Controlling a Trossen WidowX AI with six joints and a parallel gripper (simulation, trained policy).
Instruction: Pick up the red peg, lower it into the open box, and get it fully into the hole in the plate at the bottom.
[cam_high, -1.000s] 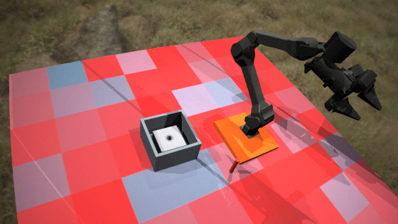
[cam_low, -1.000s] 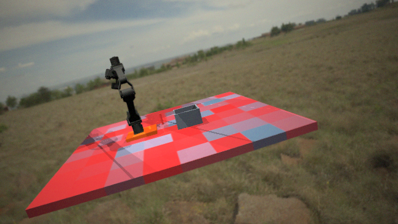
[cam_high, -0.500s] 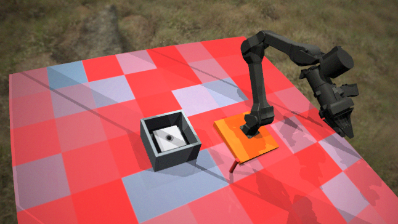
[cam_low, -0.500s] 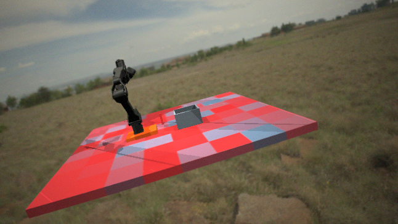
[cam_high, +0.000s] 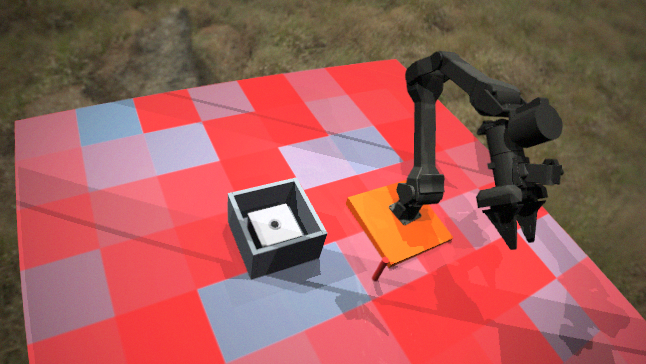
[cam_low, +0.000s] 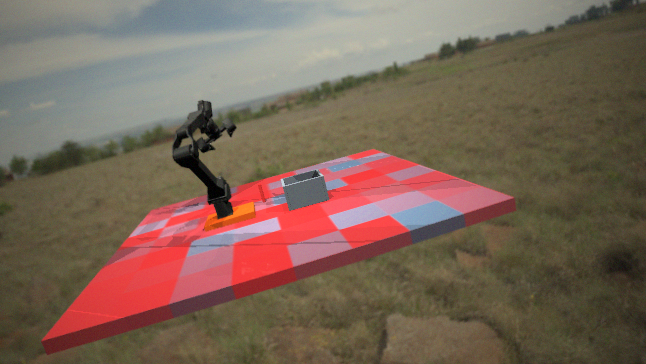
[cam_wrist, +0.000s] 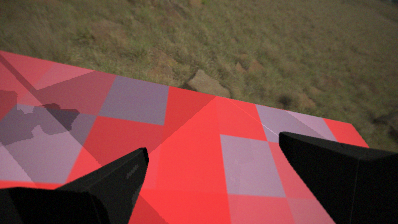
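The red peg (cam_high: 380, 270) (cam_low: 262, 193) stands upright on the table beside a corner of the orange base. The open grey box (cam_high: 287, 257) (cam_low: 306, 194) stands apart from it. In the top view a white plate (cam_high: 285, 215) lies at the bottom of the box, with a dark round hole (cam_high: 275, 224) that is empty. My gripper (cam_high: 522, 244) (cam_low: 221, 141) (cam_wrist: 212, 146) is wide open with nothing between its fingers. It hangs above the table, well away from the peg and the box. The wrist view shows neither peg nor box.
The arm stands on a flat orange base (cam_high: 372, 210) (cam_low: 242, 214), between the box and the gripper in the top view. The patchwork table (cam_high: 160, 250) (cam_low: 260, 270) (cam_wrist: 190, 160) ends at an edge beyond the fingers in the wrist view, with grass past it.
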